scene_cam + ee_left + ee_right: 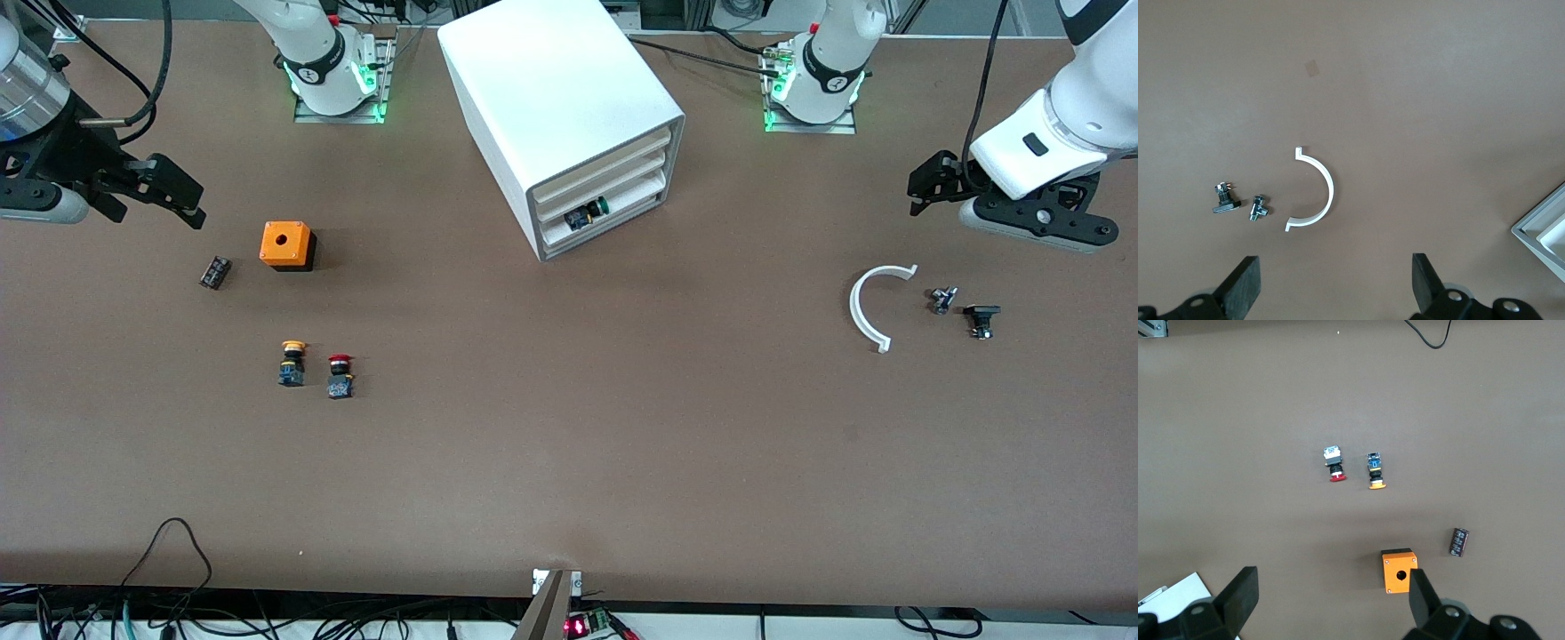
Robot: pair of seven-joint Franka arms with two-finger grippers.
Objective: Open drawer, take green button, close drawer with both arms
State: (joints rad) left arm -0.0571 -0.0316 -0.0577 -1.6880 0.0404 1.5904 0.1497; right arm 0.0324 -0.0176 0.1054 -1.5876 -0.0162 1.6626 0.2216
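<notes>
The white cabinet (560, 107) stands between the two arm bases, its three drawers all pushed in. The lowest drawer (622, 212) holds the green-capped button (589, 212), which shows through the gap above the drawer's front. My right gripper (182, 200) hangs open and empty over the table at the right arm's end; in the right wrist view its fingers (1238, 597) flank bare table by the orange box (1398, 570). My left gripper (929, 182) hangs open and empty over the left arm's end; in the left wrist view the gripper (1337, 280) has nothing between its fingers.
An orange box (286, 244), a dark capacitor (215, 271), a yellow-capped button (292, 363) and a red-capped button (340, 375) lie toward the right arm's end. A white half-ring (867, 307) and two small black parts (942, 300) (981, 318) lie toward the left arm's end.
</notes>
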